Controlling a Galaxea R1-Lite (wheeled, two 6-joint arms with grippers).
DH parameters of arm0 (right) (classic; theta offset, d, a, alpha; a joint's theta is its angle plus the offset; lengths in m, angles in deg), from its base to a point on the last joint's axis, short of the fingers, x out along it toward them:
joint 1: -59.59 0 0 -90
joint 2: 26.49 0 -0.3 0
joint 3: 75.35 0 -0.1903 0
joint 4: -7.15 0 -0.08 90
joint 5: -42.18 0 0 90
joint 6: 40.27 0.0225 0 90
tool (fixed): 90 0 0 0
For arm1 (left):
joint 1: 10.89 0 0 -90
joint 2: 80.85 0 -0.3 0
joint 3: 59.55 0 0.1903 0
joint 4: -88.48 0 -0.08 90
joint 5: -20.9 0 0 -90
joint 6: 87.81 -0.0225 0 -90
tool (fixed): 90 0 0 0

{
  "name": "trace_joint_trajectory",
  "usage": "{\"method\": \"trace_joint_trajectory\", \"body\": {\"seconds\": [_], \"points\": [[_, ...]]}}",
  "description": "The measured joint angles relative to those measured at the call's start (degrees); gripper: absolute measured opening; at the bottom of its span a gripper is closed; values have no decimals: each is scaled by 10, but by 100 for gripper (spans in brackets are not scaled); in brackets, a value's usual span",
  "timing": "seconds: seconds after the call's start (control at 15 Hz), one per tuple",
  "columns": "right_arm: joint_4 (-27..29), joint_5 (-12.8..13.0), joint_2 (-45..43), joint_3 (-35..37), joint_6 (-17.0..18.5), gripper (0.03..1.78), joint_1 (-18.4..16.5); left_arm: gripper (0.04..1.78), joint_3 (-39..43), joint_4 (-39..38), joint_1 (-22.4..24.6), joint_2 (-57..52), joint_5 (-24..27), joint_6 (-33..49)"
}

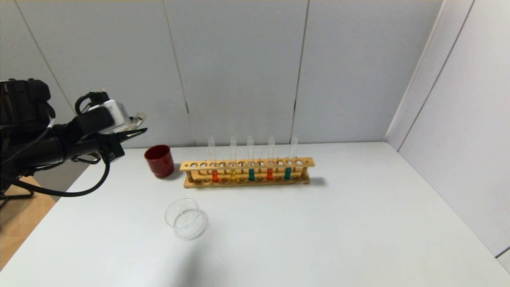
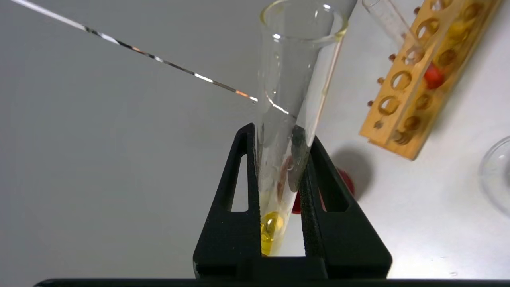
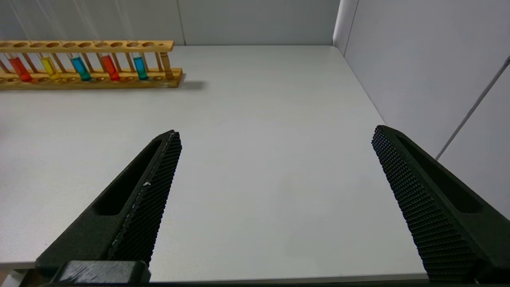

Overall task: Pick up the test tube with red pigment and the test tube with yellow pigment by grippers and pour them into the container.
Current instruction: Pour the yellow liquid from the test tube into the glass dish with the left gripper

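My left gripper (image 1: 133,133) is shut on the test tube with yellow pigment (image 2: 297,59) and holds it tilted in the air at the far left, above and left of the red cup. A little yellow liquid (image 2: 271,229) sits at its rounded end between the fingers. Its mouth (image 1: 139,117) points toward the rack. Two test tubes with red pigment (image 1: 215,175) (image 1: 269,173) stand in the wooden rack (image 1: 247,164). The container (image 1: 186,218), a clear glass dish, sits on the table in front of the rack's left end. My right gripper (image 3: 275,133) is open and empty over the bare right side of the table.
A dark red cup (image 1: 159,160) stands left of the rack. The rack also holds another yellow tube (image 1: 233,174) and two teal tubes (image 1: 251,174). Walls close the back and right sides. The table's left edge drops to a wooden floor (image 1: 20,211).
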Motion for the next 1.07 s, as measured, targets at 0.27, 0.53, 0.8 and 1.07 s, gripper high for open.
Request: {"method": "trace_joint_trajectory", "body": {"seconds": [0.27,0.53,0.8,1.07], "points": [[0,0,0,0,0,175,0,33,66,-5,-12,-17,24,-24],[0,0,0,0,0,175,0,33,105,-39,-12,-22,23,-32],[0,0,0,0,0,175,0,33,103,-45,15,-9,24,-121],[0,0,0,0,0,175,0,33,99,-44,25,6,27,-181]]}}
